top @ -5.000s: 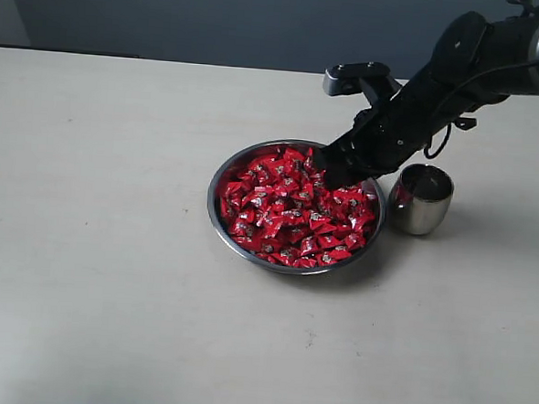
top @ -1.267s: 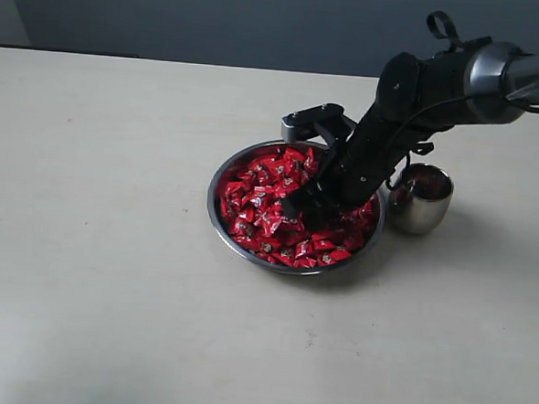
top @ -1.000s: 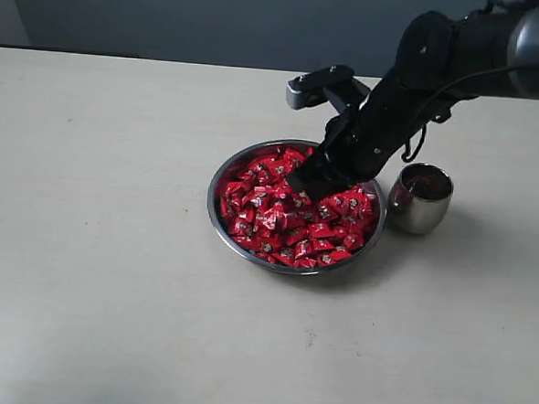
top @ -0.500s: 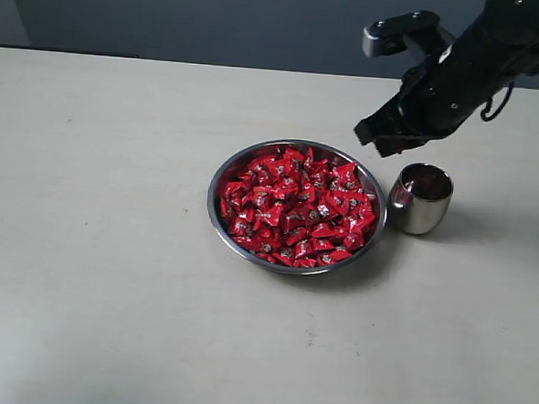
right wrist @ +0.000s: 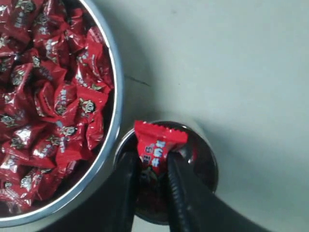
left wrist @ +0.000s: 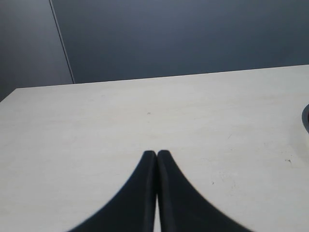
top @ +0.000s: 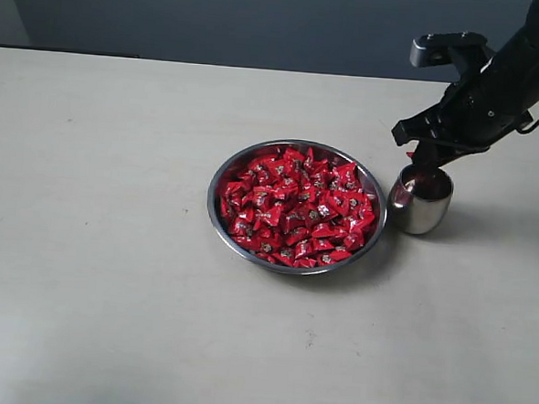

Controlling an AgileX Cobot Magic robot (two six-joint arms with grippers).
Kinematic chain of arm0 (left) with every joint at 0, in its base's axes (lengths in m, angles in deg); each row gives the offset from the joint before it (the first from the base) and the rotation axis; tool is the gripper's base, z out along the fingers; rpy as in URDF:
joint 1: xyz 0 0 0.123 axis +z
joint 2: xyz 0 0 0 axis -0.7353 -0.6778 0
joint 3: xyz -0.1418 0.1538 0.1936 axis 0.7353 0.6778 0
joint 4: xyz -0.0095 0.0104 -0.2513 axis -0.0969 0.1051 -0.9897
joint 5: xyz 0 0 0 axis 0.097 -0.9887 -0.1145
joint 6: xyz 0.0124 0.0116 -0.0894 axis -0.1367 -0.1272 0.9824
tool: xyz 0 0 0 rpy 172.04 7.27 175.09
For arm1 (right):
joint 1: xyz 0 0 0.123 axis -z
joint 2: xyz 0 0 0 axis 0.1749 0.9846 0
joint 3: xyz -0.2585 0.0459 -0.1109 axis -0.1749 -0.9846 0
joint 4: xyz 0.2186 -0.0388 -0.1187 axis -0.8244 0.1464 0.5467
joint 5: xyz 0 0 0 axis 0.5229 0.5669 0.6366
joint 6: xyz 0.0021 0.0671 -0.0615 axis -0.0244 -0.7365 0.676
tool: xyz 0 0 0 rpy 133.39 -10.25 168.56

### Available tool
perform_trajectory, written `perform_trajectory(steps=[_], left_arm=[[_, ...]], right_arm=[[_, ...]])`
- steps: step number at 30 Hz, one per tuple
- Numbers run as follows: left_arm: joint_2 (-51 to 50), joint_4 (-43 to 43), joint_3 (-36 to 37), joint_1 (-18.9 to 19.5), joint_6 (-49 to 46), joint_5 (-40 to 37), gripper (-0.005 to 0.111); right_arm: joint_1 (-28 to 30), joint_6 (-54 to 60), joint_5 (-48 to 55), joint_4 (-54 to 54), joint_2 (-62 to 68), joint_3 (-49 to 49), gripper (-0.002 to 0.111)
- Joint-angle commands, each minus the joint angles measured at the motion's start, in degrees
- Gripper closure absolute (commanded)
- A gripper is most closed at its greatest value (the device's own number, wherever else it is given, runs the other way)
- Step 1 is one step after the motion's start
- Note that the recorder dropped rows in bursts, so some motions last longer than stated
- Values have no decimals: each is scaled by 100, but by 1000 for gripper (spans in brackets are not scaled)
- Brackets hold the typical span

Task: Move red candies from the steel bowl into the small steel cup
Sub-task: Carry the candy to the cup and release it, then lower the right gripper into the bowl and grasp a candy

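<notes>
Since half a second ago the right arm [top: 496,83] has swung further right and dropped, so the right jaws, which then hung above the gap between the two vessels, now sit directly over the small steel cup [top: 421,204]. A second ago they were down among the sweets in the steel bowl [top: 213,194]. We see the right jaws closed partway on a single candy [right wrist: 157,145], pinching it between the two dark fingers [right wrist: 129,188], with its crinkled end sticking out past the fingertips. From the right wrist view that candy lies over the cup's mouth. The cup's inside shows red, though we cannot tell how much is in it. The cup stands upright on the worktop [top: 110,265], just beside the bowl's right rim; whether the two touch we cannot tell. The red candies [top: 292,208] fill the bowl in a heap. The left jaws, seen from the left wrist view, are pressed together with nothing between them, above the worktop.
</notes>
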Motion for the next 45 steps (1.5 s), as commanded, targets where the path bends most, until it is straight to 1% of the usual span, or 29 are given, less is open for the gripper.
perform_trajectory(steps=[1, 7, 8, 10, 13, 16, 18, 20, 22, 26, 29, 32, 39, 45], left_arm=[[27, 11, -48, 12, 10, 27, 106], [27, 11, -48, 12, 10, 27, 106], [27, 11, -48, 12, 10, 27, 106], [27, 11, -48, 12, 10, 27, 106], [27, 11, -48, 12, 10, 27, 106], [27, 11, -48, 12, 10, 27, 106], [27, 11, -48, 12, 10, 27, 106], [27, 11, -48, 12, 10, 27, 106], [27, 11, -48, 12, 10, 27, 106], [27, 11, -48, 12, 10, 27, 106], [27, 11, -48, 12, 10, 27, 106], [27, 11, -48, 12, 10, 27, 106], [27, 11, -48, 12, 10, 27, 106], [27, 11, -48, 12, 10, 27, 106]], right_arm=[[25, 28, 80, 27, 40, 8, 107], [25, 28, 95, 146, 53, 8, 105], [25, 28, 83, 146, 53, 8, 102], [25, 51, 48, 146, 53, 8, 90], [25, 51, 24, 146, 53, 8, 69], [25, 24, 24, 92, 53, 8, 69], [25, 23, 58, -181, 53, 8, 69], [-43, 605, 187, -1187, 53, 8, 69], [-259, 945, 238, -1765, 53, 8, 69], [-962, 970, -6, -1782, 176, 8, 69], [-1289, 970, -260, -1632, 489, 19, 69], [-1395, 970, -451, -1495, 758, 19, 69], [-1392, 857, -735, -1474, 1230, 19, 69], [-1392, 857, -829, -1969, 1431, 19, 69]])
